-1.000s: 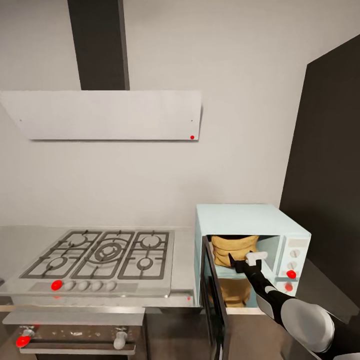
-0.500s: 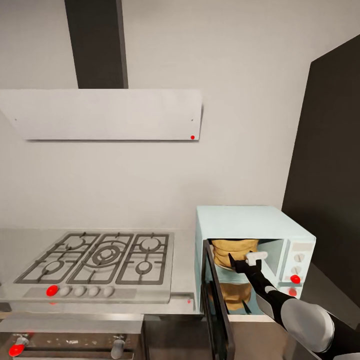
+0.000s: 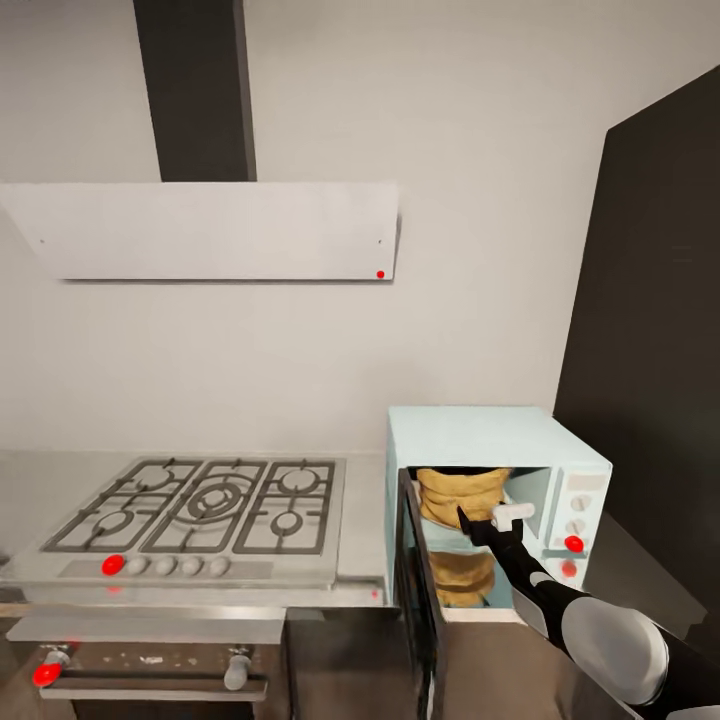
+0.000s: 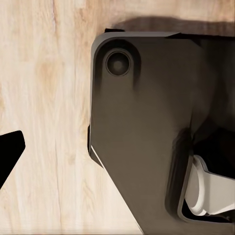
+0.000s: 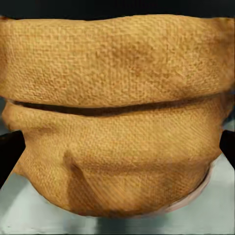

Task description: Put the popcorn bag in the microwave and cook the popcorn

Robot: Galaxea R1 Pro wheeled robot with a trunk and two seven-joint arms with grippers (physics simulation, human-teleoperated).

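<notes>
At lower right, the popcorn bag [image 3: 462,494] sits inside the open microwave [image 3: 495,440], the right pincer [image 3: 478,524] open and no longer gripping it; backing away, door-closing and heating remain.

The right arm [image 3: 560,610], at the lower right of the head view, has a glossy black forearm, a rounded pale grey shell and a small white block near the wrist. In the left wrist view, a dark grey rounded base plate [image 4: 142,132] carries a round recess and a white curved part.

White wall [image 3: 480,200], extractor hood [image 3: 210,232], gas hob [image 3: 200,505], dark cabinet [image 3: 650,350].
</notes>
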